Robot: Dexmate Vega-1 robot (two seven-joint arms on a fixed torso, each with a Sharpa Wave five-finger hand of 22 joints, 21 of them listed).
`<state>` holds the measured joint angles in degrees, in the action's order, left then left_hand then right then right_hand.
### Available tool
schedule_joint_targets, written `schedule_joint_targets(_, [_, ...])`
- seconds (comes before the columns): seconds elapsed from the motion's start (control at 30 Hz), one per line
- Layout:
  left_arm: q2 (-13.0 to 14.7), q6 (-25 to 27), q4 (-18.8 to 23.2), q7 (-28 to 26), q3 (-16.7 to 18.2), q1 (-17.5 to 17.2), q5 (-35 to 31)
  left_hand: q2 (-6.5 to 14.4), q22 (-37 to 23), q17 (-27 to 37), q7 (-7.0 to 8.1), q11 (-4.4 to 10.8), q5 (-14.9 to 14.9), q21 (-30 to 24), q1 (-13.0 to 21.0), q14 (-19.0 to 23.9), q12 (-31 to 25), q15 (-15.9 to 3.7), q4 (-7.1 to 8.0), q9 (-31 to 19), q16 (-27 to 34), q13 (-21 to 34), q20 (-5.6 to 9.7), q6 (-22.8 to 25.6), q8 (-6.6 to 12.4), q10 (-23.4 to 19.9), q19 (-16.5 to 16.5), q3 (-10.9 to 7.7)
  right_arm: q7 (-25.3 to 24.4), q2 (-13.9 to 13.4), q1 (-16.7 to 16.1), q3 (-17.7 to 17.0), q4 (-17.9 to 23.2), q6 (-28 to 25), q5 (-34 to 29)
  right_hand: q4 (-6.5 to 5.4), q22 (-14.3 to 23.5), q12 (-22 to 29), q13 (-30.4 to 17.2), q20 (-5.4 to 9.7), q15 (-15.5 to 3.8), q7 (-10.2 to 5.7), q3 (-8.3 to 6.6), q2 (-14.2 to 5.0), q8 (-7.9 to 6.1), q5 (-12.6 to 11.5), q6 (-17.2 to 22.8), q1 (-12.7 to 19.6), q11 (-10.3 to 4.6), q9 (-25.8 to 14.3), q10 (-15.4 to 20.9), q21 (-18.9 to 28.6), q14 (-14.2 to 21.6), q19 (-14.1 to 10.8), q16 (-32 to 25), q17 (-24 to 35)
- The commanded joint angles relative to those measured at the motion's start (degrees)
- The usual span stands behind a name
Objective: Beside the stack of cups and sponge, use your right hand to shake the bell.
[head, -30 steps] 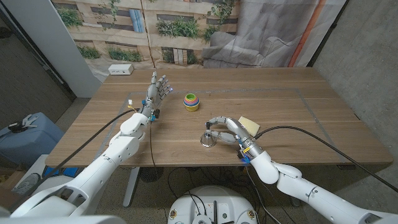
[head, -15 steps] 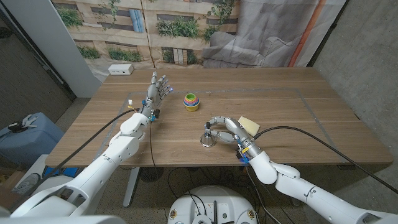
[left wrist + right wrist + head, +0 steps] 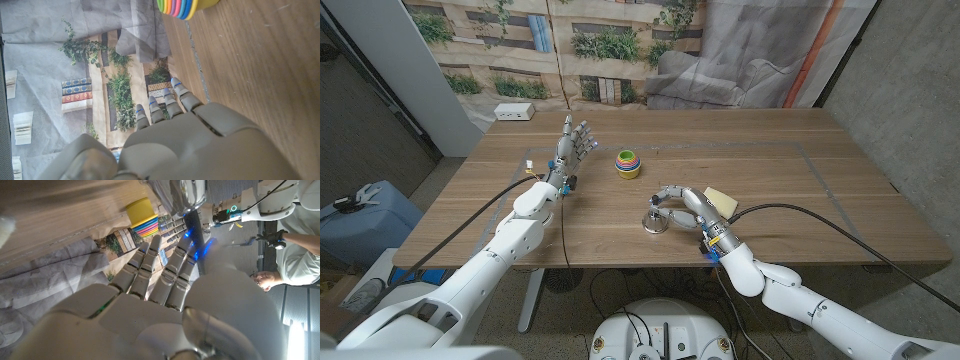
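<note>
- Your right hand (image 3: 682, 204) was at the front right part of the wooden table (image 3: 800, 180), with its fingers curled over the bell (image 3: 655, 223).
- The bell was a small silver thing, standing on the table just under and in front of those fingertips (image 3: 656, 199), on the side toward the table's middle.
- In the head view the fingers arched around the top of the bell, but the contact was small in the picture, so I cannot tell surely whether the hand pinched the bell's handle or only touched it.
- In the right wrist view the back of your right hand (image 3: 165, 300) was large in front, and the shiny metal of the bell (image 3: 192, 192) was just beyond the fingertips.
- The yellow sponge (image 3: 720, 201) lay just beside the right hand, on its far right side, partly covered by the wrist.
- The stack of cups (image 3: 628, 163), coloured with a yellow one outside, stood near the table's middle, farther back than the bell and apart from it.
- Your left hand (image 3: 573, 143) was held up over the left part of the table, fingers straight and a little spread, holding nothing; the cups were to its right, well apart.
- A white power strip (image 3: 514, 112) lay at the far left corner of the table.
- A person (image 3: 287, 255) in a white shirt showed at the edge of the right wrist view.
</note>
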<state>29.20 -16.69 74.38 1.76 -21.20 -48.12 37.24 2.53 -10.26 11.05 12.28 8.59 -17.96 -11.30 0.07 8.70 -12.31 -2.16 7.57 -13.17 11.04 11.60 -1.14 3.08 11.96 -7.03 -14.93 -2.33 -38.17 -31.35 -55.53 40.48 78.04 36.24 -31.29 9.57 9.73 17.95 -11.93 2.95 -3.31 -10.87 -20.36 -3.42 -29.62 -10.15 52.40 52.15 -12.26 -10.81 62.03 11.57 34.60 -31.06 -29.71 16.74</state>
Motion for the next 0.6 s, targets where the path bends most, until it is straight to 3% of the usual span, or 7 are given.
schedule_joint_targets(0.03, [0.03, 0.04, 0.07, -0.01, 0.01, -0.02, 0.01, 0.52, -0.32, 0.27, 0.45, 0.41, -0.40, -0.41, 0.08, 0.63, -0.34, -5.53, 0.39, -0.25, 0.33, 0.31, -0.07, 0.06, 0.32, -0.19, -0.48, -0.03, -0.54, -0.52, -0.60, -0.37, 1.26, 0.23, 0.23, -0.17, 0.15, 0.36, -0.18, 4.09, -9.61, 0.39, -0.24, -1.09, -0.31, -0.01, 0.94, 0.82, 0.00, -0.25, 1.23, -0.09, 1.43, 0.03, -0.35, -0.14])
schedule_joint_targets(0.6, [0.00, 0.00, 0.00, 0.02, 0.00, 0.00, 0.00, 0.52, -0.32, 0.27, 0.45, 0.46, -0.41, -0.40, 0.08, 0.61, -0.33, -5.54, 0.39, -0.24, 0.32, 0.30, -0.08, 0.07, 0.32, -0.17, -0.43, -0.03, 5.46, -3.46, -2.67, -3.56, 7.47, -0.34, 5.05, -0.19, 0.10, 0.36, -0.08, 4.35, -9.55, 0.86, -0.26, -1.31, -0.24, 0.08, 1.28, 1.09, 0.06, -0.19, 2.32, -0.12, 2.46, -0.07, -0.16, -0.55])
